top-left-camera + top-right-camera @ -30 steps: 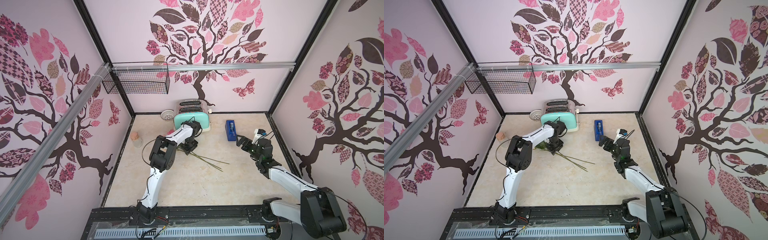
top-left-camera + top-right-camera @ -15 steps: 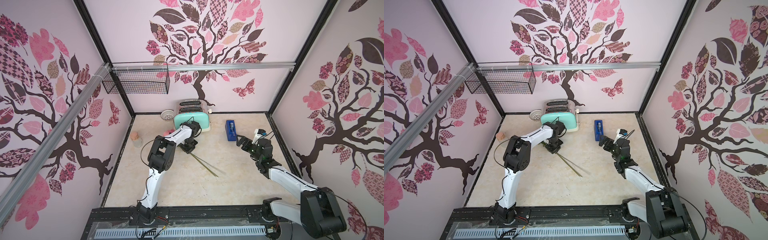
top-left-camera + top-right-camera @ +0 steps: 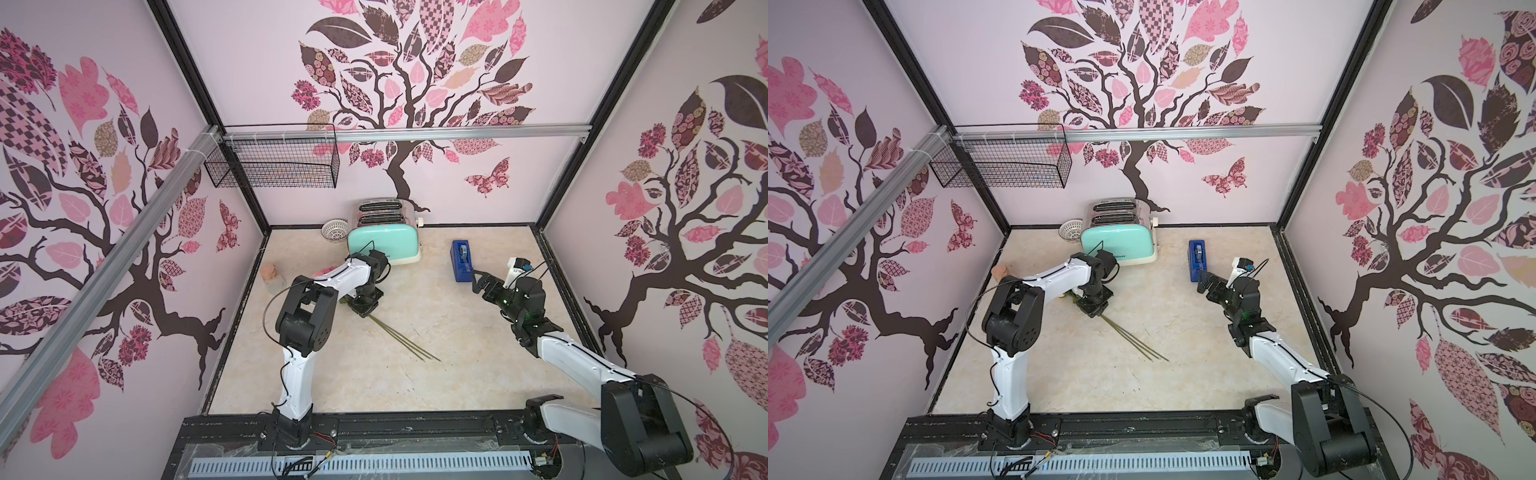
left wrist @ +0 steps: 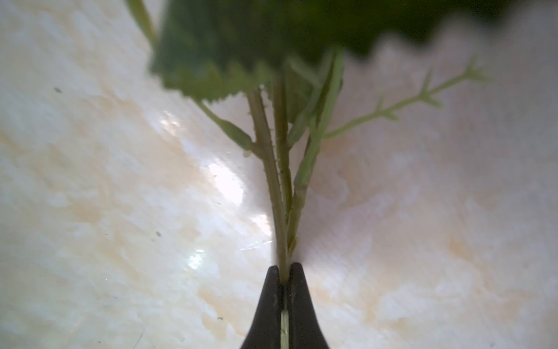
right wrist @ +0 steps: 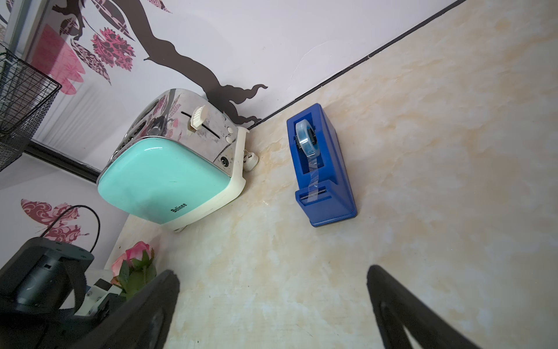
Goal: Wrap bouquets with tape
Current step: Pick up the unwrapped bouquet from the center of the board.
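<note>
The bouquets' long green stems [image 3: 401, 343] [image 3: 1133, 340] lie bundled on the marble floor and point toward the front. My left gripper [image 3: 363, 308] [image 3: 1093, 308] points down and is shut on them near the leaves. In the left wrist view the black jaws [image 4: 283, 272] pinch the stems [image 4: 277, 181] under a green leaf [image 4: 226, 45]. Pink roses [image 5: 133, 256] show beside the left arm. The tape roll [image 5: 306, 137] sits in its blue dispenser [image 3: 462, 262] [image 3: 1198, 259]. My right gripper [image 3: 478, 280] [image 3: 1204, 284] [image 5: 271, 272] hovers open just short of it, holding nothing.
A mint toaster [image 3: 384, 245] [image 5: 169, 181] stands at the back wall with a small white basket [image 3: 334, 230] beside it. A black wire basket [image 3: 274, 166] hangs on the back left rail. A small jar with a pink top [image 3: 272, 276] stands by the left wall.
My left gripper has shut on the stems. The stems, fanned out a second ago, are now drawn into one tight bundle. The right arm has not moved.
</note>
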Tool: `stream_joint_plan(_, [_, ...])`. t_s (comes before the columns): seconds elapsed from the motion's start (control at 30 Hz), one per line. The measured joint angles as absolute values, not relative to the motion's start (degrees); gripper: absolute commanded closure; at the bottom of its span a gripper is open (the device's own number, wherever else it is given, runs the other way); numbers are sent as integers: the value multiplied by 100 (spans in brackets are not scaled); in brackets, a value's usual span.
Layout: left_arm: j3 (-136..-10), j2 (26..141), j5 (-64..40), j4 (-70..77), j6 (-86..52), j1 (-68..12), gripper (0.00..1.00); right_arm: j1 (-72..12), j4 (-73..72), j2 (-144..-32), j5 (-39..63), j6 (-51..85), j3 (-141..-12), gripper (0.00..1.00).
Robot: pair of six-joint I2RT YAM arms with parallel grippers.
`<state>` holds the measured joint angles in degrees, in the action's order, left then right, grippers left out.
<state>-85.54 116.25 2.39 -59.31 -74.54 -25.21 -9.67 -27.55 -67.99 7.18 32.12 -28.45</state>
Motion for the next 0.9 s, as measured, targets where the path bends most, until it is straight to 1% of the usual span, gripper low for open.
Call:
stream_joint_plan(0.23, [-7767, 10241, 222, -5162, -7242, -2386, 100, -989, -2818, -6862, 1170, 3144, -2880, 0])
stream_joint_plan(0.37, [-7179, 9699, 23, -4357, -7048, -2318, 100, -1319, -2506, -6947, 1321, 2978, -3098, 0])
stream_joint_plan(0.57, [-6855, 9411, 34, -3962, -6611, -2235, 100, -2029, -2174, -7192, 1634, 2738, -3811, 0])
stream_joint_plan(0.7, [-6689, 9174, 27, -3756, -6292, -2196, 100, -2370, -1957, -7631, 1925, 2700, -4261, 0])
stream_joint_plan(0.9, [-6482, 8984, -252, -3323, -5846, -2174, 100, -2770, -2086, -8589, 2976, 3028, -4644, 0])
